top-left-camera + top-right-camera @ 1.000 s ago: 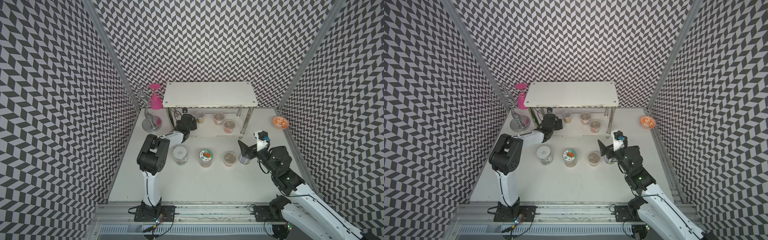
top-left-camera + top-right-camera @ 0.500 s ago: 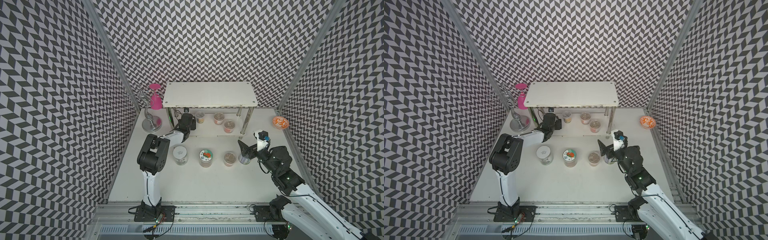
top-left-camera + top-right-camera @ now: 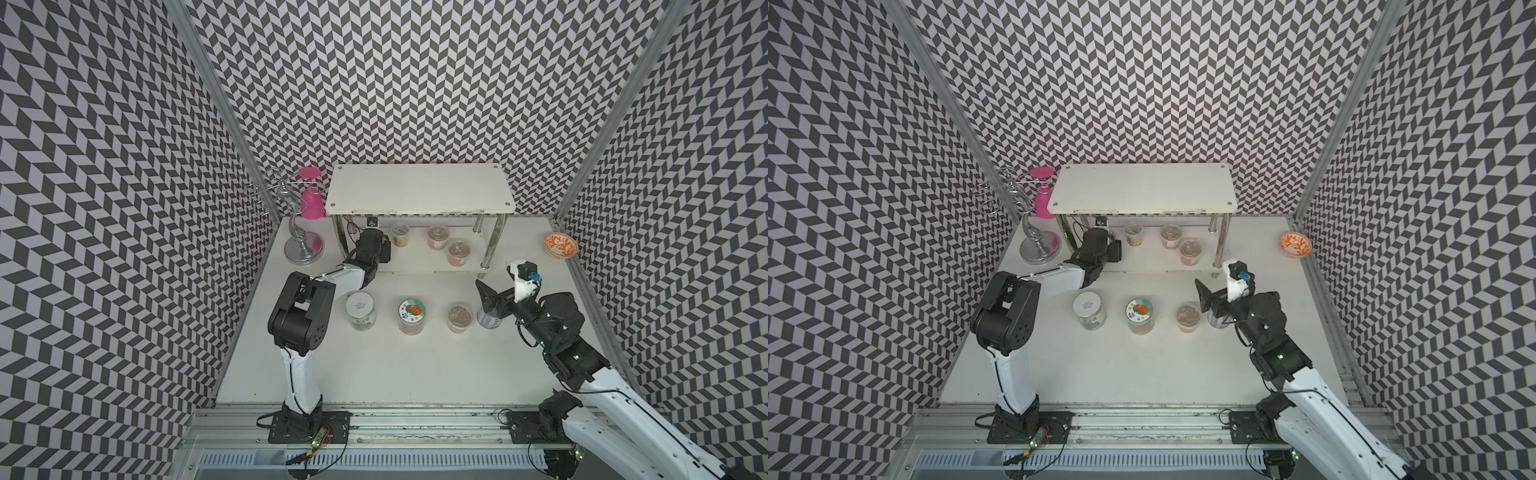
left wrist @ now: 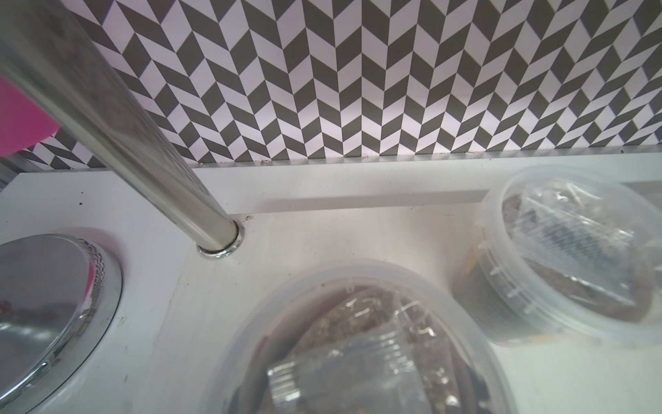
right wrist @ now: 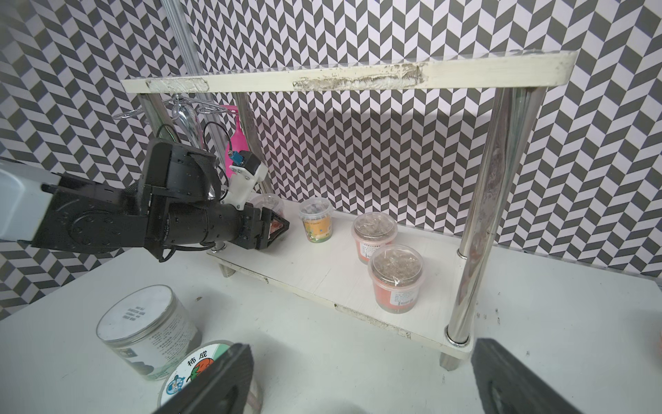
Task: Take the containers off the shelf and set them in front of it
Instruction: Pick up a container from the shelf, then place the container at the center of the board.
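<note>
Right wrist view puts the left tool (image 5: 275, 226) at the left end of the shelf (image 5: 322, 276), on its lower tier. The jaws sit either side of a clear-lidded cup (image 5: 268, 202), but whether they press it I cannot tell. Three more cups (image 3: 437, 237) stand further right on that tier. In front of the shelf, the counter (image 3: 374, 365) carries two jars (image 3: 360, 309), a fifth cup (image 3: 460, 318) and a tin can (image 3: 489, 324). The right tool (image 5: 361, 349) is spread wide and empty just by the can.

- Shelf (image 3: 419, 189) lower tier: open at front between chrome legs (image 3: 493, 239).
- Left gripper (image 5: 277, 226) blocks its left end; three clear-lidded cups (image 3: 458, 249) crowd the middle-right.
- Bare table (image 3: 528, 237) lies right of it.
</note>
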You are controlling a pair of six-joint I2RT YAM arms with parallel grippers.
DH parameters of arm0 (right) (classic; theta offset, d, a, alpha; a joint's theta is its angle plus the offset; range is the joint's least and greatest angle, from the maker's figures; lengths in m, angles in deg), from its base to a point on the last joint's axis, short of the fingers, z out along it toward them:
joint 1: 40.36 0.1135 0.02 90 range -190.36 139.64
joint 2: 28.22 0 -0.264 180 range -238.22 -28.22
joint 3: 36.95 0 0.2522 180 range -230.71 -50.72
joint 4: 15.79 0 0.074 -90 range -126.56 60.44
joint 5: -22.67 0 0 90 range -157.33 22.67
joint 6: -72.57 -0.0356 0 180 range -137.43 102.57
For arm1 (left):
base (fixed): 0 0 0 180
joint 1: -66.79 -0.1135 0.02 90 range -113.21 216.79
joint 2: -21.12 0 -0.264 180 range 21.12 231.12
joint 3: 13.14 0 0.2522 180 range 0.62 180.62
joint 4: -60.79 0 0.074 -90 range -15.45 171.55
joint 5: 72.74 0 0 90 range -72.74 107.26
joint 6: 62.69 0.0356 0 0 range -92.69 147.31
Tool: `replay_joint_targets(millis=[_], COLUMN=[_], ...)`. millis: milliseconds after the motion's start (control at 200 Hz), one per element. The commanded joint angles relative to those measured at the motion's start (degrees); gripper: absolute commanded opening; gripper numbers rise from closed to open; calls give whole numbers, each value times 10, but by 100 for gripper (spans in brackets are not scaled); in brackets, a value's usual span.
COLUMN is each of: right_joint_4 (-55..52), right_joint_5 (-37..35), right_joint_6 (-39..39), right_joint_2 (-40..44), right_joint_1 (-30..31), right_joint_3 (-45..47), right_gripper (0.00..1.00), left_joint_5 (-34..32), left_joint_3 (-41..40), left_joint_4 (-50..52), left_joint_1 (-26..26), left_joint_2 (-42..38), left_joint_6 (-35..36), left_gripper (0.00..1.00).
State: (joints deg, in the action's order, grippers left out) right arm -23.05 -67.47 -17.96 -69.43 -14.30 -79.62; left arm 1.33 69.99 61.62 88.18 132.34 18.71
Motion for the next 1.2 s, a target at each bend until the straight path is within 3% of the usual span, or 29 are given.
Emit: replay_joint_targets(millis=[0,330,671,986,1197], right_joint_4=[31,31,37,50,73], right_joint_5=[7,8,8,13,26], right_joint_6=[-9,-10,-9,-8,-10], right_joint_2=[9,14,12,6,-9], right_joint_1=[-3,-3,-3,-3,-3], right_joint_3=[8,14,19,25,30], right_gripper=[100,100,99,100,100], left_joint_5=[10,8,-13,-57,-99], left_joint_3=[-16,-66,-156,-266,-346], left_joint_4=[-24,-37,-38,-3,-32], left_joint_1=[4,28,88,164,219], left_joint_2=[-32,-79,-170,-320,-411], left_joint_6=[0,-3,-21,-57,-61], left_gripper=[66,66,67,67,67])
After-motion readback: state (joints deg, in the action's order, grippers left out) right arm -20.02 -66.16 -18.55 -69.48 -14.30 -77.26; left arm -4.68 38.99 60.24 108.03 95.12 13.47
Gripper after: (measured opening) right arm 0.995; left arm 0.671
